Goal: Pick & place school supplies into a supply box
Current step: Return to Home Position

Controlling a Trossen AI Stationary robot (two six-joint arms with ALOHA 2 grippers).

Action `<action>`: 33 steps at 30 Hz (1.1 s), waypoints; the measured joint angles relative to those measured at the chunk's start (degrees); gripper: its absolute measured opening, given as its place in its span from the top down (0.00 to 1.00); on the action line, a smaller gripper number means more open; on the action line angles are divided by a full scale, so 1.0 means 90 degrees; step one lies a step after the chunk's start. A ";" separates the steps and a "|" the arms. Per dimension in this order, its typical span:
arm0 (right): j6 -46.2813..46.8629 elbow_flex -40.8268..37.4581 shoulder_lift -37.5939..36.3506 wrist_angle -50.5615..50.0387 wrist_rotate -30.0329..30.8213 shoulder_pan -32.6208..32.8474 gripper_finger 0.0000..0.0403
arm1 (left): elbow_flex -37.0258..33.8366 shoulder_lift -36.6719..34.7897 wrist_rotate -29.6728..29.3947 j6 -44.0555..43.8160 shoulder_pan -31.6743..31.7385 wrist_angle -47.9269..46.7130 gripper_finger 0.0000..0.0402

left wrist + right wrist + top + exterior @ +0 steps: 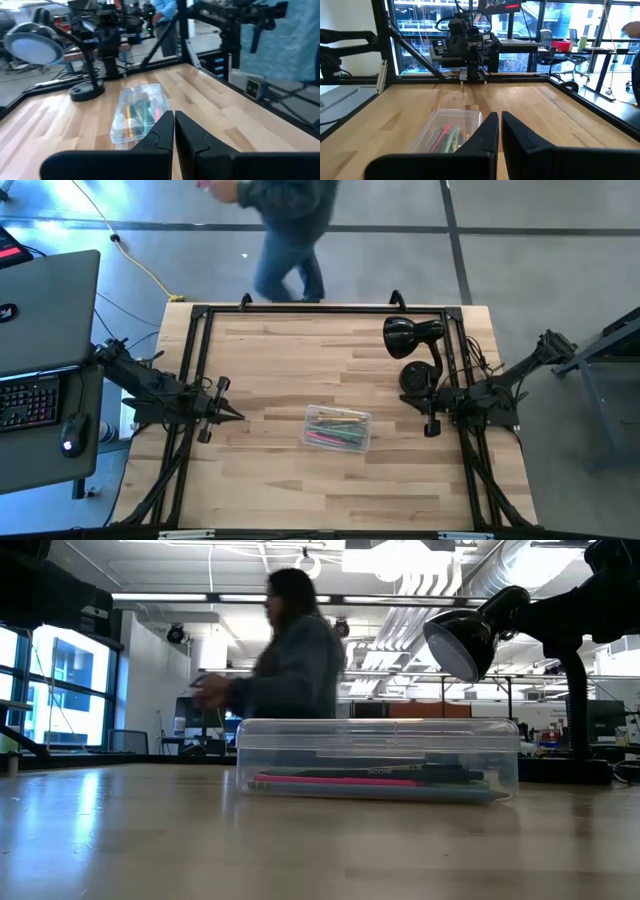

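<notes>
The clear supply box [338,429] stands flat on its bottom in the middle of the table, its lid on, and pink, green, yellow and dark pencils and pens [370,779] lie inside it. It also shows in the left wrist view [137,112] and the right wrist view [447,131]. My left gripper [236,417] waits shut at the table's left side, pointing at the box. My right gripper [430,426] waits shut at the right side, beside the lamp base. Neither touches anything. No supplies lie loose on the table.
A black desk lamp [412,335] stands on the table's far right, its base [417,377] close to my right gripper. A black frame [196,340] runs round the table. A person [290,225] walks past the far edge. A laptop [45,300] sits off the left side.
</notes>
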 joint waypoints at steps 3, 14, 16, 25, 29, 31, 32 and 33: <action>0.0002 -0.0001 0.0000 0.0000 0.0000 0.0000 1.00 | 0.0000 0.0103 0.0022 -0.0004 0.0000 -0.0008 0.89; 0.0002 -0.0001 0.0000 0.0000 -0.0005 0.0000 1.00 | 0.0002 0.0191 0.0055 -0.0331 0.0000 -0.0022 0.88; 0.0002 -0.0001 0.0000 0.0002 -0.0005 0.0000 1.00 | 0.0002 0.0191 0.0057 -0.0331 -0.0002 -0.0025 0.88; 0.0002 -0.0001 0.0000 0.0000 -0.0005 0.0000 1.00 | 0.0002 0.0191 0.0055 -0.0333 -0.0002 -0.0028 0.88; 0.0002 -0.0001 0.0000 0.0000 -0.0005 0.0000 1.00 | 0.0002 0.0191 0.0055 -0.0336 -0.0002 -0.0029 0.88; 0.0002 -0.0001 0.0000 0.0001 -0.0005 0.0000 1.00 | 0.0002 0.0191 0.0055 -0.0336 -0.0002 -0.0029 0.88; 0.0002 -0.0001 0.0000 0.0002 -0.0005 0.0000 1.00 | 0.0002 0.0191 0.0055 -0.0338 -0.0002 -0.0029 0.88; 0.0002 -0.0001 0.0000 0.0000 -0.0005 0.0002 1.00 | 0.0002 0.0191 0.0055 -0.0336 -0.0002 -0.0029 0.88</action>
